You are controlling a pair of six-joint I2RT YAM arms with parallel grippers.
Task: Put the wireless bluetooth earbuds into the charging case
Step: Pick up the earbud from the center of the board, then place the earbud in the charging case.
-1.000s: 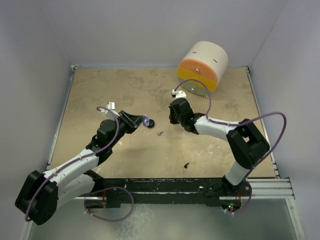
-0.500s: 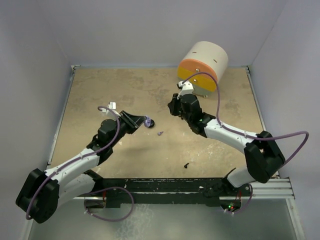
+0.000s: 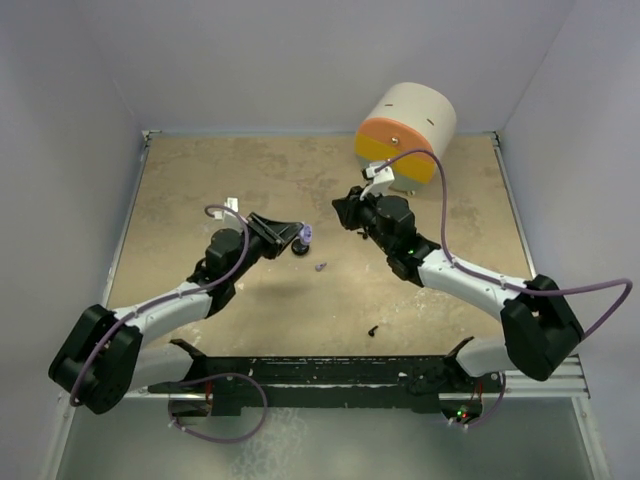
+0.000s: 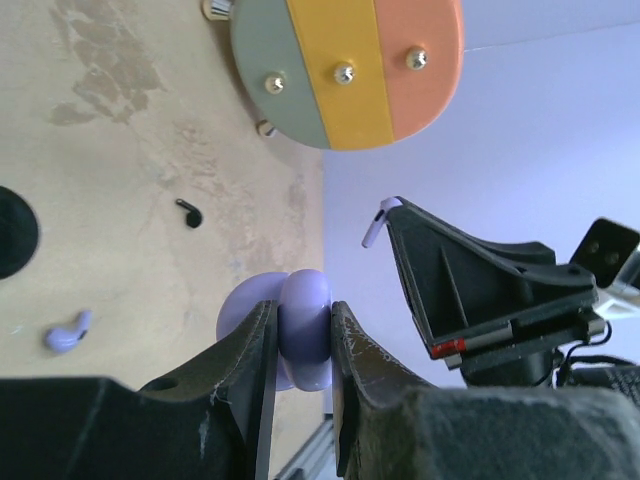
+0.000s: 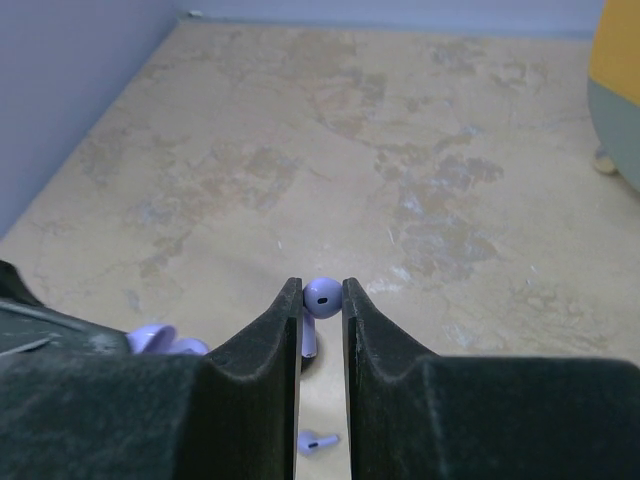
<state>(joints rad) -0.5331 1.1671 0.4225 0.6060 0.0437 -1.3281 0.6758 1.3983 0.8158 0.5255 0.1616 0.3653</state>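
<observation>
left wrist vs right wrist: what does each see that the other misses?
Left wrist only: the black earbud, a black puck, and the left gripper shut on the lilac charging case. Right wrist only: the head of the held lilac earbud, pinched in the right gripper. Both: the case, the held earbud (just its stem from the left wrist), the loose lilac earbud on the table, the striped drum.

Last second, top view: left jaws carrying the lilac charging case (image 3: 305,235) shifted slightly right and toward the back of the bench (image 3: 200,180), now partly covering the black puck (image 3: 297,249); left arm (image 3: 160,310) stretched out flatter, its shoulder link swung right. Right jaws drew back toward the orange-faced drum (image 3: 405,130); right arm (image 3: 470,285) straightened out, its elbow (image 3: 540,325) dropped toward the near right corner
</observation>
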